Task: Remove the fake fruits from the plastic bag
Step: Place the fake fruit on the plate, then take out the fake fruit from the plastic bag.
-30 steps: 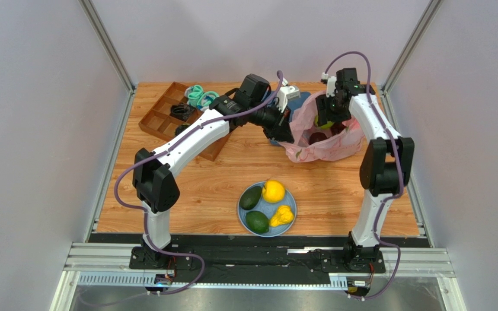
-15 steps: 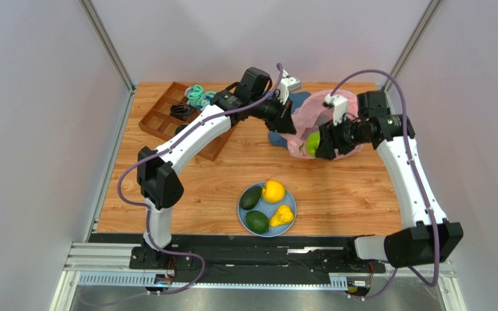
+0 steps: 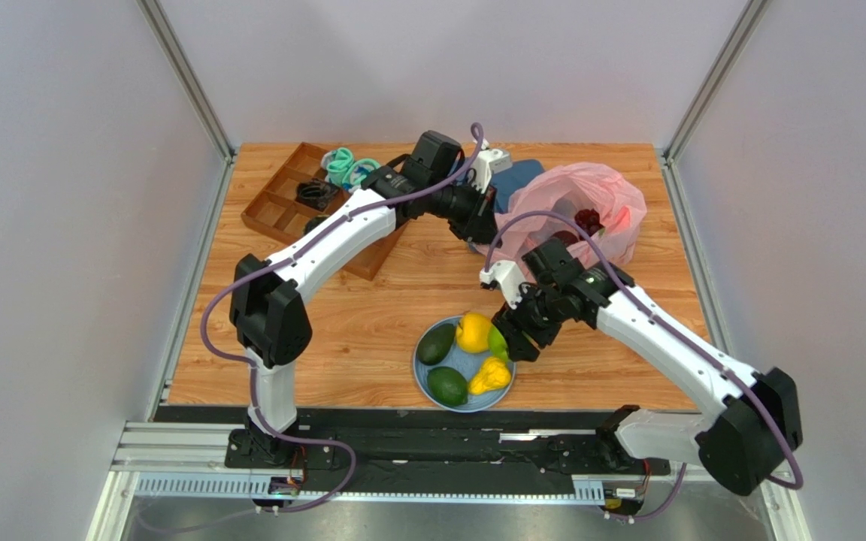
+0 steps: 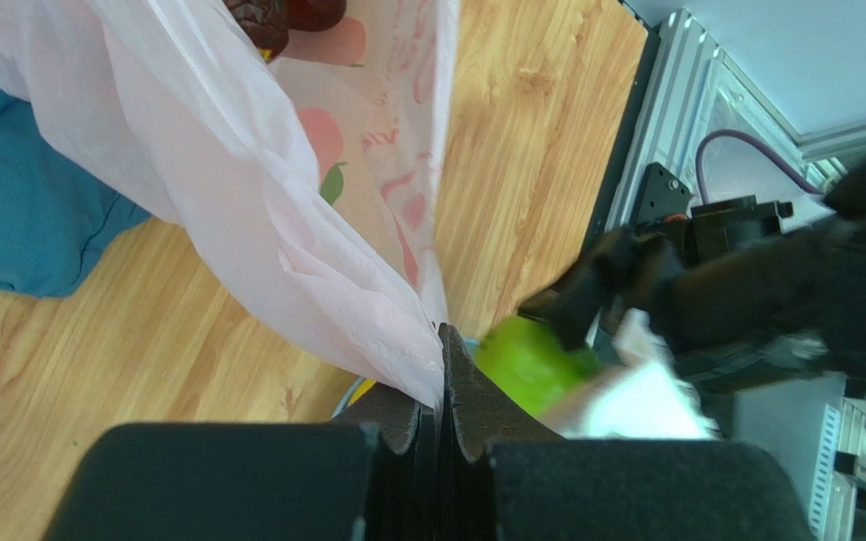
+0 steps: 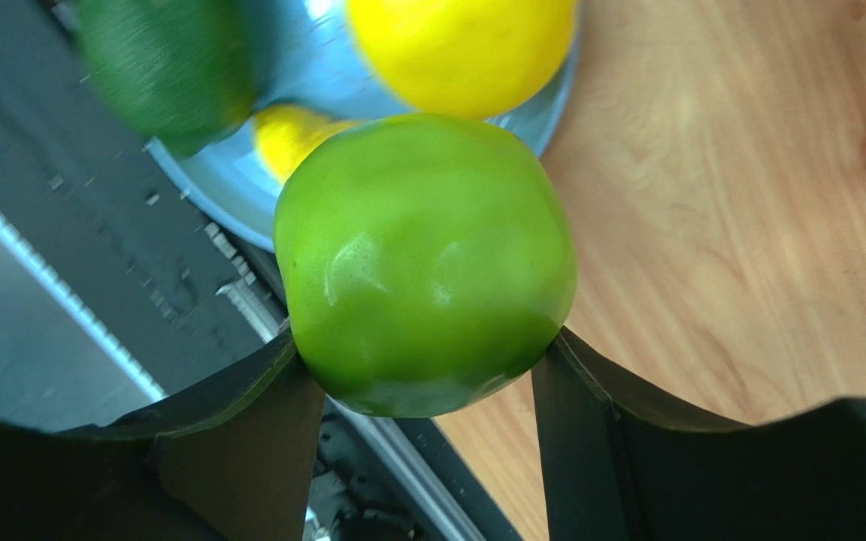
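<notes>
Carried lime-green plastic apple (image 5: 426, 259) out of crinkly pink plastic bag (image 3: 584, 209), clamped in right pincer (image 5: 421, 361); round blue plate (image 3: 500, 391) just beneath. Pinching bag edge with left pincer (image 4: 440, 372), fingers together. Likely release next; dark red fruit (image 3: 590, 218) not yet out.

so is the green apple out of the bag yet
Out. The right gripper holds the green apple by the plate rim, apart from the pink bag; the left gripper pinches the bag's edge.

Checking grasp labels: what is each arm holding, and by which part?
Right gripper clamps the lime-green apple across its sides, over the edge of the blue plate. Left gripper pinches the pink plastic bag by a fold of its film.
</notes>
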Controlling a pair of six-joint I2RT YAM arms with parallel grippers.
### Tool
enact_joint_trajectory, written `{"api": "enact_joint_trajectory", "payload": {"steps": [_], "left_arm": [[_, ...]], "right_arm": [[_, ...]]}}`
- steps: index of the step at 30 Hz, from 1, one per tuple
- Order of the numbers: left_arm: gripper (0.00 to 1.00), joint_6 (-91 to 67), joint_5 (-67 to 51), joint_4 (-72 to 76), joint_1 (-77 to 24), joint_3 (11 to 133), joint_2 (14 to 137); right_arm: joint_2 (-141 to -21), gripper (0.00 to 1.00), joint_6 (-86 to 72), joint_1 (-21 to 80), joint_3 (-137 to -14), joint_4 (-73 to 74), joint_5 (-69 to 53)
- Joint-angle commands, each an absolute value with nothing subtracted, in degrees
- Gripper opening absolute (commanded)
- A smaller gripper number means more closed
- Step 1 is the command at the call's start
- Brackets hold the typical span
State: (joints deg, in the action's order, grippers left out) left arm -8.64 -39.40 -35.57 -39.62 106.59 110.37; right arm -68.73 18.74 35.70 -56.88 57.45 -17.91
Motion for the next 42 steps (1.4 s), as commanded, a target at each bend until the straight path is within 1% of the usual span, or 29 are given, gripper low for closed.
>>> {"api": "enact_joint_trajectory", "payload": {"steps": [1, 4, 7, 12, 14, 15, 17, 18, 20, 21, 23, 24, 26, 30, 31, 33, 35, 37, 38, 39, 41, 42], "left_arm": [[0.0, -8.79, -40.34, -34.02, -39.64, 105.03, 103.36], [0.0, -9.93, -40.87, -32.52, -39.64, 103.28, 102.92], [0.0, -9.85, -40.87, -31.99, -39.55, 102.83, 102.66], [0.0, -9.93, -41.39, -32.43, -39.55, 103.62, 102.48], [0.0, -10.28, -41.66, -32.26, -39.55, 103.62, 102.39], [0.0, -10.28, -41.92, -32.17, -39.55, 103.62, 102.39], [0.0, -10.2, -42.01, -32.25, -39.55, 103.54, 102.57], [0.0, -10.28, -42.01, -32.26, -39.55, 103.62, 102.57], [0.0, -10.46, -42.1, -32.08, -39.64, 103.54, 102.66], [0.0, -10.46, -42.27, -32.08, -39.64, 103.54, 102.74], [0.0, -10.55, -42.54, -32.08, -39.64, 103.71, 102.83], [0.0, -10.55, -42.54, -32.17, -39.64, 103.71, 102.92], [0.0, -10.37, -42.45, -32.34, -39.55, 103.97, 103.09], [0.0, -10.72, -42.71, -32.78, -39.55, 104.68, 103.71], [0.0, -10.72, -42.8, -32.87, -39.46, 104.76, 103.88], [0.0, -10.46, -43.33, -33.31, -39.38, 105.11, 103.97], [0.0, -9.85, -43.85, -34.53, -39.29, 105.99, 104.24], [0.0, -8.62, -44.56, -35.76, -39.2, 105.91, 104.24], [0.0, -8.09, -44.73, -36.21, -39.2, 105.82, 104.24], [0.0, -6.26, -45.52, -36.82, -39.2, 105.91, 104.24], [0.0, -3.53, -46.84, -39.1, -39.2, 105.82, 104.5], [0.0, -0.56, -47.19, -39.63, -39.2, 105.82, 104.5]], "right_arm": [[-72.85, 0.43, 16.34, 35.68, -58.01, 46.24, -13.18], [-76.27, 0.43, 17.14, 35.86, -58.27, 44.3, -11.96], [-78.39, 0.43, 19.42, 35.77, -57.83, 45.34, -12.82], [-78.31, 0.42, 21.19, 37.44, -55.37, 46.14, -14.5], [-77.52, 0.43, 20.66, 38.84, -54.41, 45.53, -14.5], [-77.17, 0.46, 20.05, 39.28, -54.14, 45.27, -14.59], [-77.17, 0.52, 19.69, 39.99, -53.88, 44.56, -14.59], [-77.52, 0.64, 19.43, 39.9, -53.79, 44.21, -14.68], [-77.96, 0.73, 19.34, 39.9, -54.14, 43.51, -13.89], [-77.96, 0.82, 19.07, 39.99, -54.58, 43.42, -12.58], [-77.43, 0.88, 19.51, 39.9, -57.63, 44.82, -9.32], [-76.3, 1.0, 20.21, 39.82, -59.4, 45.87, -9.32], [-74.72, 1.0, 22.58, 39.64, -62.13, 49.82, -10.72], [-70.76, 1.0, 25.66, 39.12, -71.77, 60.36, -12.22], [-68.14, 0.99, 25.84, 37.46, -73.55, 63.6, -13.09], [-65.49, 0.98, 26.72, 34.82, -77.06, 65.21, -14.06], [-63.47, 0.95, 26.81, 29.11, -78.48, 63.99, -15.55], [-63.98, 0.89, 25.84, 22.98, -80.06, 60.75, -16.87], [-65.81, 0.87, 25.14, 21.11, -80.33, 59.17, -17.4], [-66.79, 0.82, 23.31, 19.61, -80.33, 57.5, -17.32], [-70.2, 0.79, 20.75, 16.36, -80.07, 51.17, -17.75], [-71.53, 0.75, 19.26, 15.74, -79.81, 49.06, -17.93]]}}
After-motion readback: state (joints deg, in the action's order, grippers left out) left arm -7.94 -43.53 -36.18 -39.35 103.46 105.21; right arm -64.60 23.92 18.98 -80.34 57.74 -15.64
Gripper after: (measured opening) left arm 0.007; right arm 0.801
